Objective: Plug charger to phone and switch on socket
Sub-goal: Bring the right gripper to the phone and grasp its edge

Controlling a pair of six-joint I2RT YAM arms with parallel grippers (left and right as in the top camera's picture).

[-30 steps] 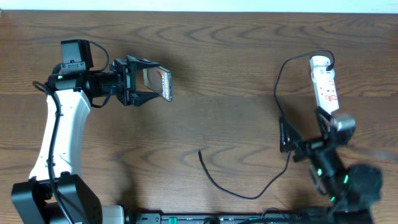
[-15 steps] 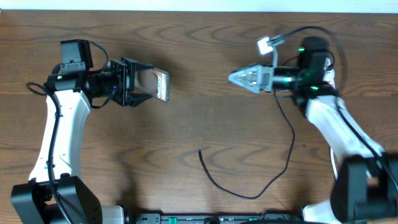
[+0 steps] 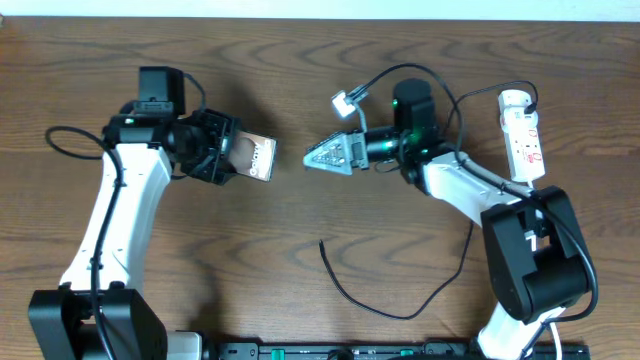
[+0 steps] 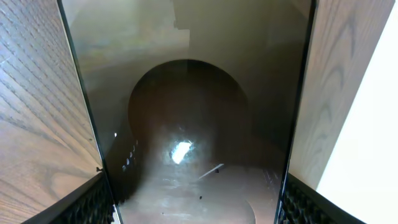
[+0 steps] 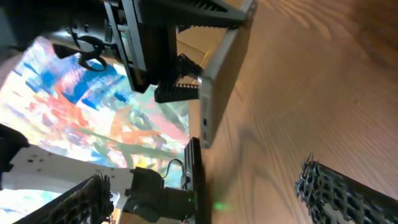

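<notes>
My left gripper (image 3: 238, 157) is shut on the phone (image 3: 258, 157) and holds it above the table, its free end pointing right. In the left wrist view the phone's glossy brown face (image 4: 186, 93) fills the space between the fingers (image 4: 193, 208). My right gripper (image 3: 325, 157) is open and empty, pointing left, a short gap from the phone's end. The right wrist view shows the phone's edge (image 5: 214, 87) ahead of the spread fingers (image 5: 211, 193). The charger (image 3: 400, 314) lies on the table, its plug tip (image 3: 322, 243) below the right gripper. The socket (image 3: 525, 135) lies at the right.
The black cable loops from the socket's far end (image 3: 515, 92) down under the right forearm to the middle of the table. The left arm's base (image 3: 90, 320) stands at the front left. The wood table (image 3: 300, 60) has a white edge at the back.
The right arm swung from the front right, past the socket, to the middle, and now points left at the phone. The left gripper lowered the phone.
</notes>
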